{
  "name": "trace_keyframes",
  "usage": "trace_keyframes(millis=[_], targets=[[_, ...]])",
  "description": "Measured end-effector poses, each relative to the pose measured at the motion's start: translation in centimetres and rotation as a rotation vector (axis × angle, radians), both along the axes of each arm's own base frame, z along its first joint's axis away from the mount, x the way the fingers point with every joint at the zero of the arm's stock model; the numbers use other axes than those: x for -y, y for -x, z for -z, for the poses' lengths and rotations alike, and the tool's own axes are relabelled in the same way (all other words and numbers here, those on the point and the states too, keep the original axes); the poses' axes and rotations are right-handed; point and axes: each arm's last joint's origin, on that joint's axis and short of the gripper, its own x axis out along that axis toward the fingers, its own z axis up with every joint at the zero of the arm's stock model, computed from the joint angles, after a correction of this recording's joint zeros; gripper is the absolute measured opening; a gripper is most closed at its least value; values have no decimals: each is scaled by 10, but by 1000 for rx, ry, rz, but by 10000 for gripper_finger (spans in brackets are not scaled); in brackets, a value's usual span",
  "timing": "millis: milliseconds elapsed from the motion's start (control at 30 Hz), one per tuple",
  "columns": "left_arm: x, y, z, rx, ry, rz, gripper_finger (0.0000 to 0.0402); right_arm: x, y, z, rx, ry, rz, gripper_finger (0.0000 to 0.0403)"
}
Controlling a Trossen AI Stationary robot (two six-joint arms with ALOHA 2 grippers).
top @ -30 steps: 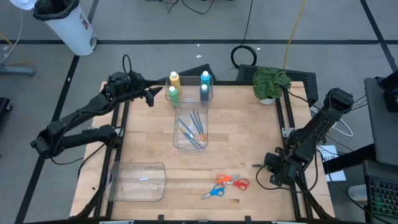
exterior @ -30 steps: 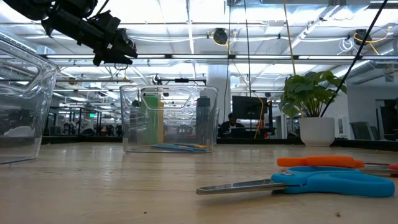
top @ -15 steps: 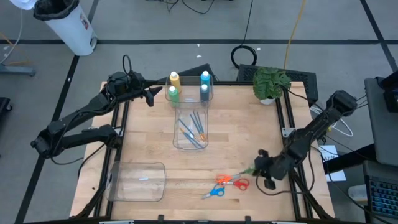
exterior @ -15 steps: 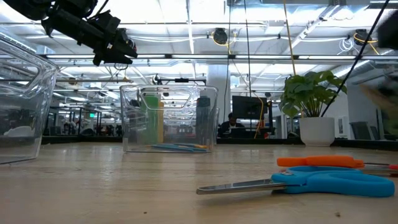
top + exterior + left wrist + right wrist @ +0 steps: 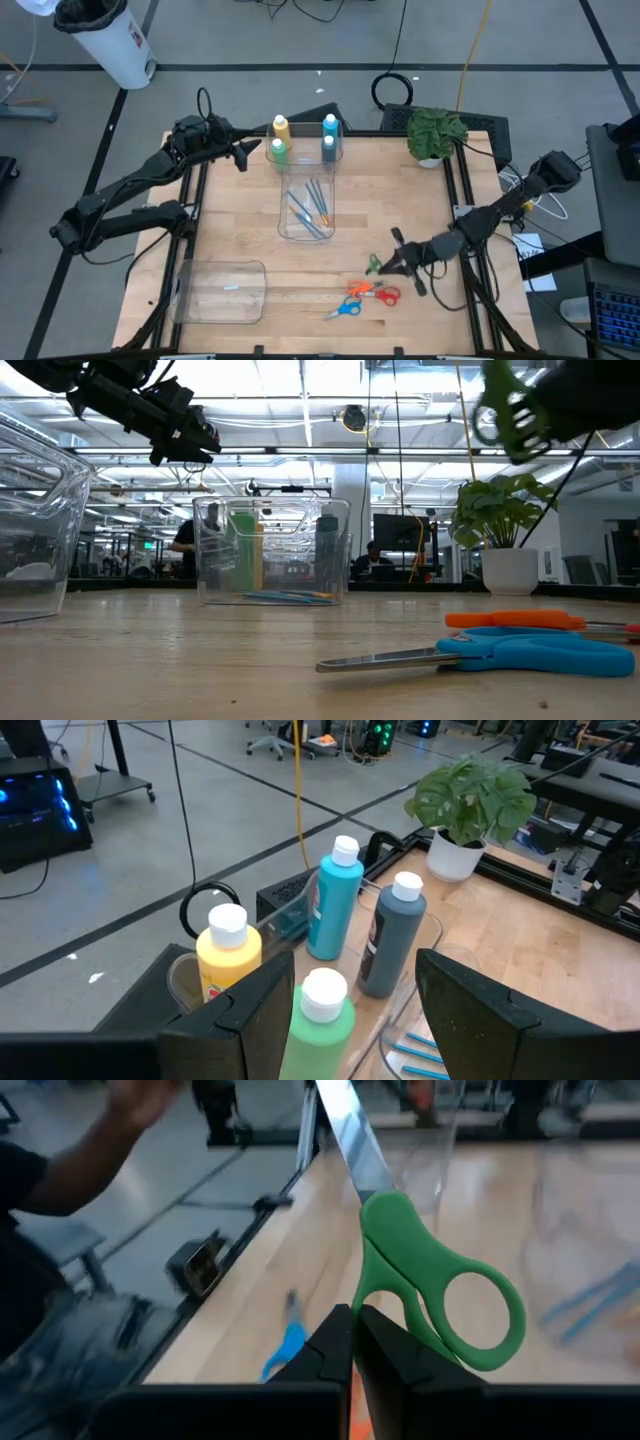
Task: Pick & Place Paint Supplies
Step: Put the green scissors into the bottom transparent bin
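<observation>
Four white-capped paint bottles stand in a clear bin (image 5: 306, 228): yellow (image 5: 281, 127), green (image 5: 278, 150), light blue (image 5: 330, 125), grey-blue (image 5: 328, 146). Thin brushes (image 5: 310, 208) lie in a second clear bin just in front. My left gripper (image 5: 246, 153) hovers open just left of the bottles, touching nothing. My right gripper (image 5: 397, 262) is above the table's near right part, shut on green scissors (image 5: 376, 264). My right gripper pinches the green scissors' handle (image 5: 383, 1320) between its two fingers, just beside the finger loop (image 5: 470, 1320). The fingers come about level from the table's right side and lie across the scissors. The blades (image 5: 350, 1130) point upward. The scissors are lifted clear of the table.
Orange scissors (image 5: 372, 290) and blue scissors (image 5: 343, 309) lie near the front edge, below my right gripper. A clear empty container (image 5: 222, 292) sits at the near left. A potted plant (image 5: 435, 133) stands at the far right corner.
My right gripper has risen from the table's right edge and swung toward the left with the green scissors. It has tipped from pointing down to about level and rolled. The scissors have come up high above the orange and blue pairs.
</observation>
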Motion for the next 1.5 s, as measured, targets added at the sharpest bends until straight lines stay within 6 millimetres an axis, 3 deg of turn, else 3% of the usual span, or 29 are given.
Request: trace_keyframes(millis=[200,333,433,567,767,967,1100,1333,1500], targets=[[0,0,-1,18,8,-5,214,31,-10,-3,171,-39,-12,0],[0,-4,-8,247,215,-49,214,42,-16,-8,269,-33,-15,0],[-1,-12,-14,411,306,-103,214,46,-21,-9,330,-16,-18,0],[7,-35,-7,404,361,-67,214,49,-27,-8,374,-13,5,0],[46,-89,5,375,309,221,214,53,-33,0,367,-15,28,0],[98,-130,12,449,42,459,214,61,-40,7,341,-69,77,0],[119,-140,21,421,-55,568,214,66,-44,12,329,-82,184,0],[137,-147,25,468,-98,621,214,78,-49,16,320,52,628,0],[144,-147,22,529,-14,645,214,75,-66,7,342,175,653,0]])
